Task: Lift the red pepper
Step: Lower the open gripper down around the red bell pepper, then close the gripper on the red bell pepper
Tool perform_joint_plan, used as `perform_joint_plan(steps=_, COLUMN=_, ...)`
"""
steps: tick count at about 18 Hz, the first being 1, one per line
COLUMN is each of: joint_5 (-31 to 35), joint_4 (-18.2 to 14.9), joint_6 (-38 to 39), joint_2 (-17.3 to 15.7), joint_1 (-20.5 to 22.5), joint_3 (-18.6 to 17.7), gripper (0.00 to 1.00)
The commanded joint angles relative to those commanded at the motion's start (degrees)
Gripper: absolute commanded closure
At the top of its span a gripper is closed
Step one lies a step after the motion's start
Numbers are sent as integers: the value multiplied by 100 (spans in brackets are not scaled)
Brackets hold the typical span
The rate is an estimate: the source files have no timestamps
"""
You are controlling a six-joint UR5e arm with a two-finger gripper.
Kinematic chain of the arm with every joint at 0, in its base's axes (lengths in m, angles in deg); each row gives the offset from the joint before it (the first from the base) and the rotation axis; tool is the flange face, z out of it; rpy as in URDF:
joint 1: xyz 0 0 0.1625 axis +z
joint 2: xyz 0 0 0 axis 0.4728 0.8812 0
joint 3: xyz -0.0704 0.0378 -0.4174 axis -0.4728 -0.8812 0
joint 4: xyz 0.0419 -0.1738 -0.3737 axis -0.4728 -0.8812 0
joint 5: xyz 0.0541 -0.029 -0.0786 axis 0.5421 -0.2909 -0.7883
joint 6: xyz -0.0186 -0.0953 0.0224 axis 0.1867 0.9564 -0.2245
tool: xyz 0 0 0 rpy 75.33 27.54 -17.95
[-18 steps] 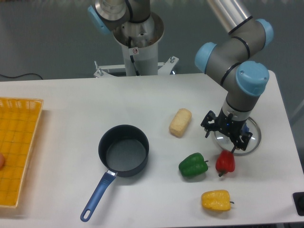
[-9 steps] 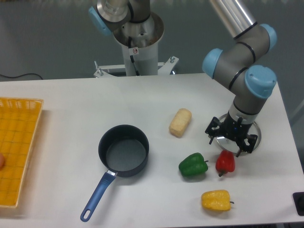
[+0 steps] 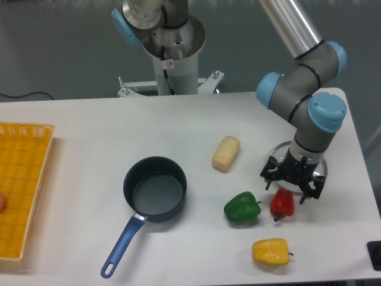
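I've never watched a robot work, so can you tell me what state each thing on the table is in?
End effector: open, above the red pepper.
Red pepper: on the table, not gripped.
Green pepper: lying untouched.
Yellow pepper: lying untouched.
Pot: upright, empty.

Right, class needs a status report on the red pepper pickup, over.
End effector open, just above red pepper. Pepper on table, not gripped. Green pepper close on one side.

Arm bent down over the table's right side, gripper [image 3: 293,189] pointing downward, jaws spread apart.
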Motion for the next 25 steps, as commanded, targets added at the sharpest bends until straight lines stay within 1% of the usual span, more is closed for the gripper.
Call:
perform_joint_plan(steps=2, joint_5=0, joint_4=53, joint_6=0, joint_2=53, joint_1=0, joint_3=-18, gripper=0)
perform_joint_plan(steps=8, joint_5=0, joint_4=71, joint_6=-9, joint_2=193, joint_1=9, joint_3=-18, gripper=0)
perform_joint_plan(steps=9, joint_5=9, joint_4=140, joint_6=0, joint_2=237, joint_1=9, joint_3=-26, gripper=0)
perform_joint_plan(steps=11, joint_5=9, joint_4=176, joint_6=-9, joint_2=264, joint_1=9, joint_3=-35, gripper=1)
perform_joint_plan(steps=13, joint_5=18, joint_4=176, joint_6=-9, joint_2=281, joint_1=9, joint_3=-44, gripper=5)
perform_joint_plan(steps=16, joint_5=18, joint_4=176, joint_6=-9, joint_2=308, joint_1=9, joint_3=-53, gripper=15)
perform_joint_plan(steps=18, joint_5=26, joint_4=176, joint_6=-9, joint_2=316, joint_1=9, joint_3=-79, gripper=26)
perform_joint_plan(steps=21, joint_5=35, joint_4=176, joint_6=0, joint_2=317, joint_1=9, joint_3=-97, gripper=36)
perform_joint_plan(steps=25, joint_5=35, joint_4=168, joint_6=17, joint_2=308, joint_1=9, joint_3=-97, gripper=45)
